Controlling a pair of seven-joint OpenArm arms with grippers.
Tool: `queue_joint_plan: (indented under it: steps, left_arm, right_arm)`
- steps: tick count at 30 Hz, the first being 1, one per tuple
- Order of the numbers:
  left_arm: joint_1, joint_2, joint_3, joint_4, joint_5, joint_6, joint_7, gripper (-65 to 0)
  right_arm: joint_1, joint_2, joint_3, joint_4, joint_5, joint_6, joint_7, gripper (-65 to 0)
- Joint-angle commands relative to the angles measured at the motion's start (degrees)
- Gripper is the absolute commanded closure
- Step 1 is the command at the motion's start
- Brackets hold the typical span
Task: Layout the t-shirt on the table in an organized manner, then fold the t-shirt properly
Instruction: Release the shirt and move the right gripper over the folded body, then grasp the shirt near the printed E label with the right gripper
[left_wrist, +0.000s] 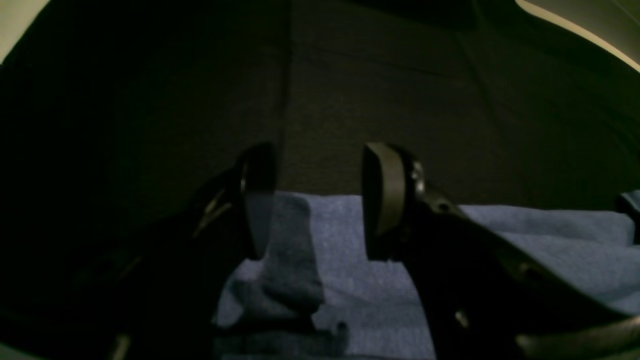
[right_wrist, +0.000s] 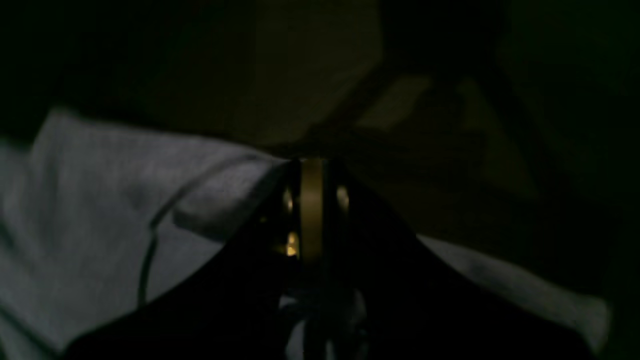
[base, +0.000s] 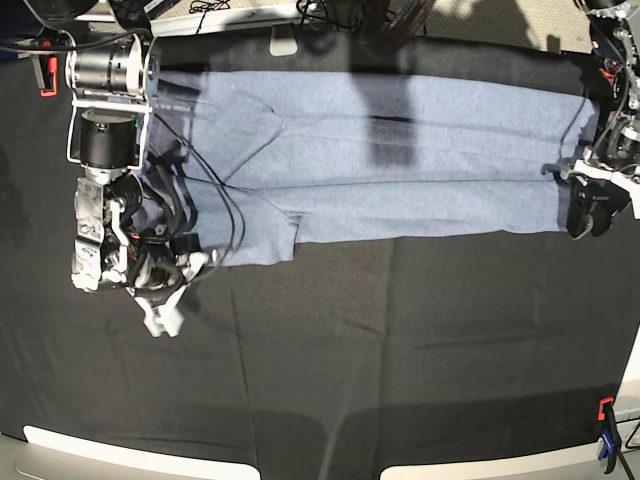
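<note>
Two pincers work the t-shirt (base: 400, 150), spread across the far tabletop (base: 400, 330): right pincer (right_wrist: 312, 210) clamped shut on the shirt's edge, left pincer (left_wrist: 317, 200) gaping over the opposite hem. Risk, judged: pulling one-sided would bunch or skew the cloth.

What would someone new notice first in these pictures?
The t-shirt stands out first, a long blue-grey band spread across the far half of the black table. Next come the arms at its two ends: the right gripper is shut at the shirt's edge, and the left gripper is open over the other end. A small orange clamp marks the near table edge.
</note>
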Motion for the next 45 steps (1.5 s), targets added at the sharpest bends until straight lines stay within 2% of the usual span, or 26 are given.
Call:
queue_joint_plan:
  steps: [1, 7, 12, 15, 23, 31, 35, 38, 42, 43, 45]
  left_arm:
    - [-0.6, -1.1, -0.3, 1.0, -1.2, -0.2, -1.6, -26.2]
    - [-0.6, -1.1, -0.3, 1.0, -1.1, -0.2, -1.6, -26.2]
    - [-0.6, -1.1, -0.3, 1.0, -1.2, -0.2, -1.6, -26.2]
    - [-0.6, -1.1, -0.3, 1.0, -1.2, -0.2, -1.6, -26.2]
    - [-0.6, -1.1, -0.3, 1.0, -1.2, -0.2, -1.6, -26.2]
    - [-0.6, -1.1, -0.3, 1.0, -1.2, -0.2, -1.6, -26.2]
    - [-0.6, -1.1, -0.3, 1.0, -1.2, -0.2, -1.6, -26.2]
    - [-0.6, -1.1, -0.3, 1.0, -1.2, -0.2, -1.6, -26.2]
    - [-0.6, -1.1, -0.3, 1.0, -1.1, -0.2, -1.6, -26.2]
    - [-0.6, -1.1, -0.3, 1.0, -1.1, -0.2, -1.6, -26.2]
    - [-0.6, -1.1, -0.3, 1.0, -1.1, -0.2, -1.6, -26.2]
  right_arm:
    - [1.1, 0.2, 0.0, 2.4, 0.7, 0.7, 0.6, -0.3]
    - [-5.1, 0.2, 0.0, 17.8, 0.8, 1.4, 0.6, 0.0]
    - [-14.3, 0.2, 0.0, 32.5, 5.3, 1.4, 0.6, 0.0]
    - [-20.1, 0.2, 0.0, 40.1, 5.4, 1.4, 0.6, 0.0]
    - [-33.2, 0.2, -0.1, 54.2, 5.4, 1.4, 0.9, 0.0]
    - [-40.4, 0.2, -0.1, 58.0, 5.4, 2.8, 2.9, 0.0]
    - [-41.1, 0.2, -0.4, 58.0, 11.1, 2.8, 2.8, 0.0]
    - [-41.0, 0.2, -2.7, 58.0, 13.1, 3.1, 2.8, 0.0]
    - [-41.0, 0.2, -7.3, 58.0, 10.5, 3.1, 0.2, 0.0]
    - [-41.0, 0.2, -8.0, 58.0, 10.2, 3.1, -0.4, -1.1]
    - [-41.0, 0.2, -8.9, 58.0, 10.1, 3.1, -1.4, -7.9]
